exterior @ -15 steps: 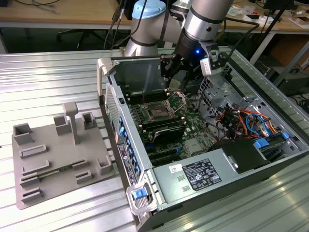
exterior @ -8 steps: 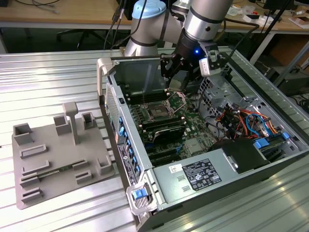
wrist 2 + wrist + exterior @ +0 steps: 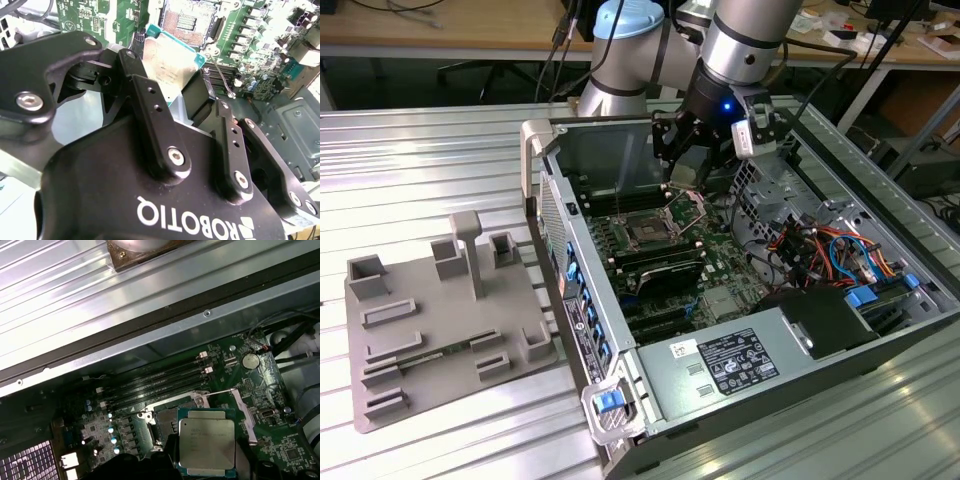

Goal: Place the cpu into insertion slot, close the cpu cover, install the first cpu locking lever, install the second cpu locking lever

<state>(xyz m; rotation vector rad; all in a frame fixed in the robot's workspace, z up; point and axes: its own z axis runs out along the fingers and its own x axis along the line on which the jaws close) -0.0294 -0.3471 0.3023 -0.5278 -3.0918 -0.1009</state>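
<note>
Cpu (image 3: 206, 442), a small silvery-grey flat square chip, hangs clamped in the black gripper (image 3: 682, 168) at the exterior view's upper centre, with the bare square black silver-rimmed insertion slot (image 3: 648, 232) just below-left of it.

1. Chip (image 3: 172, 57): lower part hidden behind the black body of the gripper (image 3: 165, 70) in the second wrist view.
2. Socket (image 3: 164, 426): partly covered by the chip in the first wrist view.
3. Computer case (image 3: 582, 320): near corner cut off by the exterior view's bottom edge.
</note>
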